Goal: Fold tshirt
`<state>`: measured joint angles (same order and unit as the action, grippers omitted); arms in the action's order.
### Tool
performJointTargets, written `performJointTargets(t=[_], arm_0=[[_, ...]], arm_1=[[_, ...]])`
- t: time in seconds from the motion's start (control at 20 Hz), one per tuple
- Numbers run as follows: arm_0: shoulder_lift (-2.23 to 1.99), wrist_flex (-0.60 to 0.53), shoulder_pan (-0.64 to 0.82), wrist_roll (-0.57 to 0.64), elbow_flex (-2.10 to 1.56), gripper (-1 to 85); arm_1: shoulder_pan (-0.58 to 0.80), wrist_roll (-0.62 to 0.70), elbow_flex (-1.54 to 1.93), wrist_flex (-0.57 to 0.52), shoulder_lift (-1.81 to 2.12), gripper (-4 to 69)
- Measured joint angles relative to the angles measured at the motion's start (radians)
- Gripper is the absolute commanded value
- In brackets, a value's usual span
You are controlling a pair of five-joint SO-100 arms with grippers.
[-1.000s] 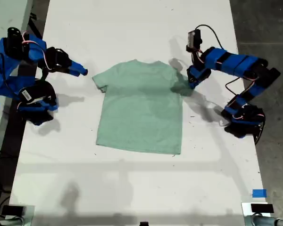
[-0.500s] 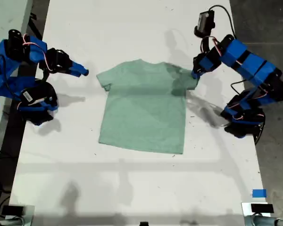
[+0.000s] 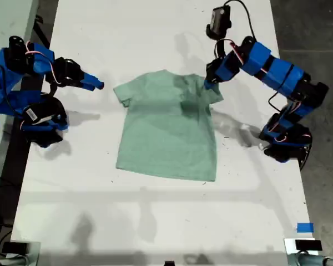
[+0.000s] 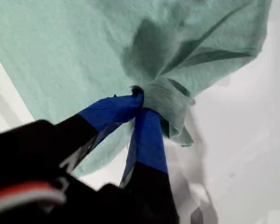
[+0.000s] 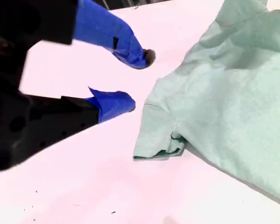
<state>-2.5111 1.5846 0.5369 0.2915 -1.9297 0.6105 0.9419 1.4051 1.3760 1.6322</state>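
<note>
The pale mint-green tshirt (image 3: 165,130) lies spread on the white table (image 3: 155,221), collar toward the far edge. My first gripper (image 3: 210,81), on the arm at the exterior view's right, is shut on the tshirt's sleeve (image 4: 165,100) and holds it lifted and drawn in over the shirt's body. The blue fingertips (image 4: 144,135) pinch bunched cloth. My second gripper (image 3: 98,85), at the exterior view's left, stands open just off the other sleeve (image 5: 156,140), its blue fingers (image 5: 114,102) apart over bare table, holding nothing.
A blue tape marker (image 3: 304,227) sits near the table's front corner at the exterior view's right. Both arm bases (image 3: 41,119) stand at the table's side edges. Dark floor runs beyond the table at the exterior view's right.
My first gripper rose with the sleeve and carried it toward the exterior view's left, over the shirt. The second arm has not moved.
</note>
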Motion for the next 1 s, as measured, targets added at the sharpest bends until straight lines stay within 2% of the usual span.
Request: performJointTargets(t=[0.25,0.4,0.45,0.55,0.65,0.75,0.9,1.0], arm_0=[[-0.003,-0.003,0.000,0.000,-0.003,12.3],[-0.003,-0.003,0.000,0.000,-0.003,12.6],[-0.003,-0.003,0.000,0.000,-0.003,12.7],[-0.003,-0.003,0.000,0.000,-0.003,13.3],[-0.003,-0.003,0.000,0.000,-0.003,13.4],[-0.003,-0.003,0.000,0.000,-0.003,13.4],[-0.003,-0.003,0.000,0.000,-0.003,13.3],[-0.003,-0.003,0.000,0.000,-0.003,13.3]], arm_1=[[-0.081,-0.002,-0.276,-0.009,-0.319,0.2],[-0.098,-0.012,-0.293,-0.086,-0.449,0.2],[-0.100,-0.018,-0.293,-0.115,-0.489,3.2],[-0.103,-0.025,-0.293,-0.158,-0.571,21.2],[-0.103,-0.031,-0.301,-0.176,-0.644,24.9],[-0.103,-0.041,-0.327,-0.175,-0.684,34.7],[-0.103,-0.041,-0.336,-0.169,-0.684,29.2],[-0.106,-0.041,-0.336,-0.127,-0.673,27.3]])
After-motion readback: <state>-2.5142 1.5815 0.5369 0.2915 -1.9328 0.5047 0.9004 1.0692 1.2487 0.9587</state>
